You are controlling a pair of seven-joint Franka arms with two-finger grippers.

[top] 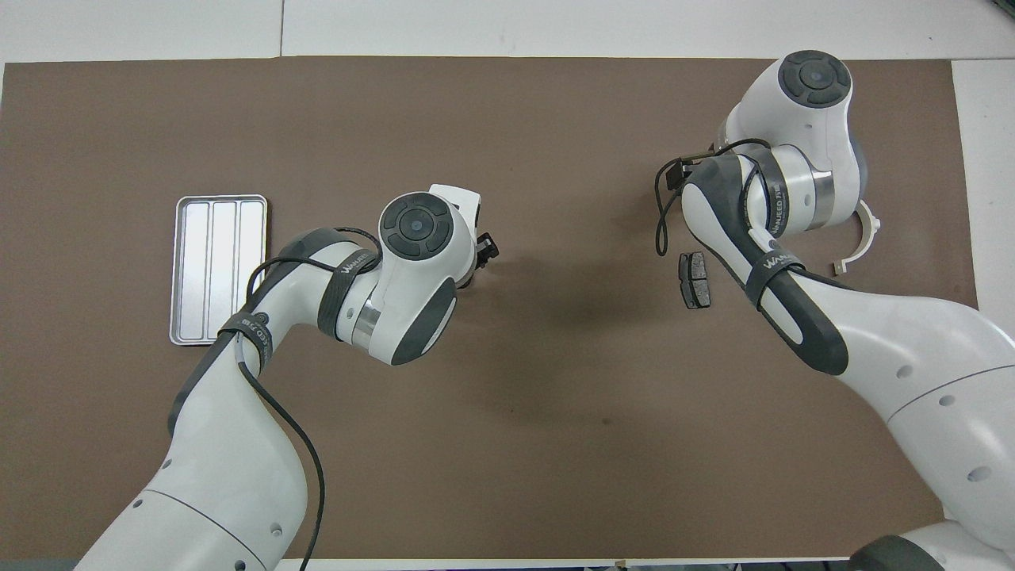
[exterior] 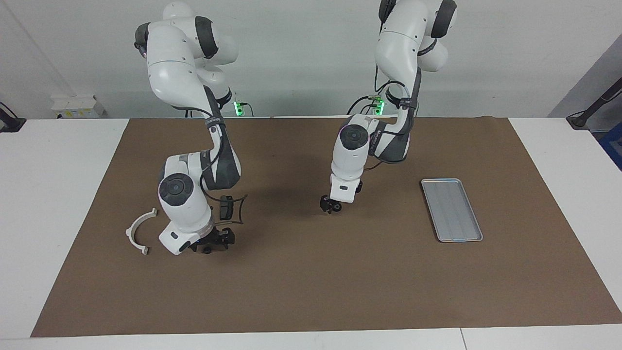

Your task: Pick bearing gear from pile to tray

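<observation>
Left gripper (exterior: 331, 208), frame centre in the facing view, low over the brown mat (exterior: 311, 291); whether its fingers grip anything cannot be told. Right gripper (exterior: 214, 241), lower left of frame, just above the mat, jaws spread, nothing held. White half-ring bracket (exterior: 137, 231) just beside it. 1 dark brake pad (top: 695, 279) flat on the mat, right of centre in the overhead view. Tray (exterior: 451, 209) right of centre, well apart from both.
</observation>
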